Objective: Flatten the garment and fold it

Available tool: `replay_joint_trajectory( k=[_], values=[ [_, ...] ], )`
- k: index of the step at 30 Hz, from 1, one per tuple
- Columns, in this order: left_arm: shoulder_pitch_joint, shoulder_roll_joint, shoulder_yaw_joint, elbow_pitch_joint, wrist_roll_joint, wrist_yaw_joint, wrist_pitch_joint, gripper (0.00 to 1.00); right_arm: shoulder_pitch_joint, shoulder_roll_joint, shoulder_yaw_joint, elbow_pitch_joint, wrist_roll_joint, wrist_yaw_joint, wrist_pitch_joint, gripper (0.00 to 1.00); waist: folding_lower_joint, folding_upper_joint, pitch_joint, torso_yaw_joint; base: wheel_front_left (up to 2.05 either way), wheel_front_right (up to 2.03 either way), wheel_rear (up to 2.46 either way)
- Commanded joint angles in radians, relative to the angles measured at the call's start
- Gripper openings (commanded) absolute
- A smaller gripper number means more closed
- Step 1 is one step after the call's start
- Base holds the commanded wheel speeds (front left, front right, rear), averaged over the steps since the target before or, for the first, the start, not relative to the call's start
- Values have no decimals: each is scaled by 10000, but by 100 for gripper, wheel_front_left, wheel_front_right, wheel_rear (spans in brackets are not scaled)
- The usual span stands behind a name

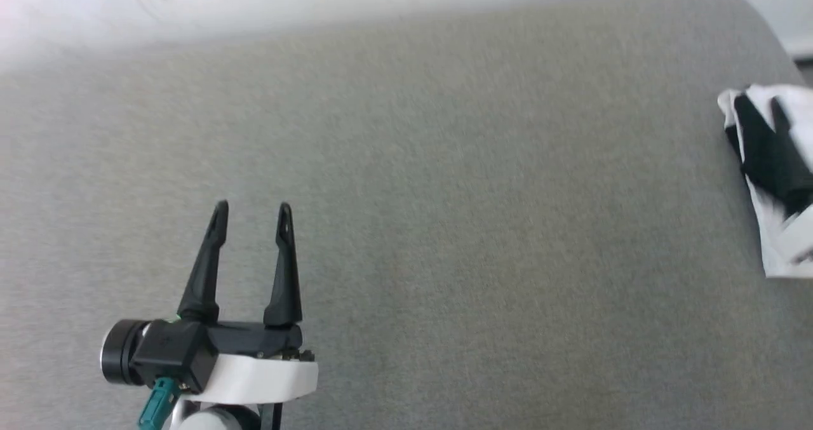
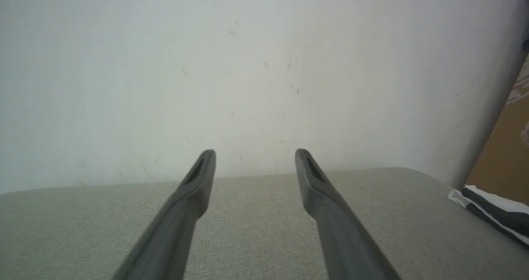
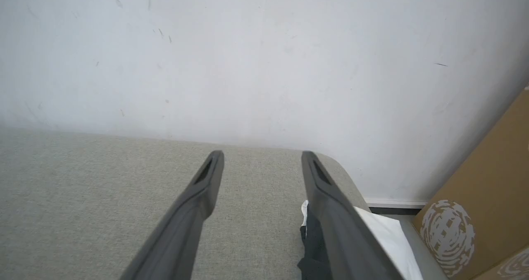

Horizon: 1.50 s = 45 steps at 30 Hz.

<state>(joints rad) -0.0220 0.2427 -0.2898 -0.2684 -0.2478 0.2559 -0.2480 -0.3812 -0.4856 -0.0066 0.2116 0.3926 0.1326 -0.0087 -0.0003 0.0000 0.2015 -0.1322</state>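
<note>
Lying bunched into a compact heap, the soft white garment with black sleeves is sitting at the right end of the flat grey fabric surface. It is close to the surface's rounded far corner and partly cut off by the edge of the head view. Black folds are showing on top of the white cloth there, and in the left wrist view it is appearing as flat stacked layers of white and dark.

The left gripper, with its two long dark fingers, is hovering over the bare surface at the lower left of the head view. It is well apart from the garment, its jaws standing spread with nothing between them. The right gripper is likewise holding its dark fingers wide apart and empty. In its own wrist view the right-hand finger is crossing in front of the garment's edge, though whether it is touching the cloth cannot be told.

A scuffed white wall is rising behind the surface. A brown cardboard box with a round white print is standing near the garment's end of the surface.
</note>
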Motion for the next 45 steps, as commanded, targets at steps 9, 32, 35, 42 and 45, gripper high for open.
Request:
replay_joint_trajectory(
  k=[9, 32, 35, 42, 45],
  values=[
    [182, -141, -3, 939, -168, -73, -101, 100, 2524, 2363, -753, -2862, -1769, -19, -325, 100, 3, 0, -1476, 1018, 0, 0, 0],
    [1261, -624, 243, 2169, 239, -450, -136, 100, 5033, 4350, -1801, -2588, -3260, -19, -1936, 100, 3, 0, -2078, 1437, 0, 0, 0],
    [1283, -711, 371, 2081, 306, -512, -136, 100, 4990, 4351, -1762, -2448, -3225, -19, -2001, 100, 3, 0, -2064, 1436, 0, 0, 0],
    [1205, -773, 428, 2063, 370, -523, -75, 0, 4941, 4303, -1789, -2372, -3225, 2, -1946, 0, 3, 0, -2056, 1432, 0, 0, 0],
    [1189, -793, 464, 2071, 404, -557, -35, 0, 4923, 4304, -1757, -2366, -3237, 2, -1911, 0, 3, 0, -2056, 1431, 0, 0, 0]
  ],
)
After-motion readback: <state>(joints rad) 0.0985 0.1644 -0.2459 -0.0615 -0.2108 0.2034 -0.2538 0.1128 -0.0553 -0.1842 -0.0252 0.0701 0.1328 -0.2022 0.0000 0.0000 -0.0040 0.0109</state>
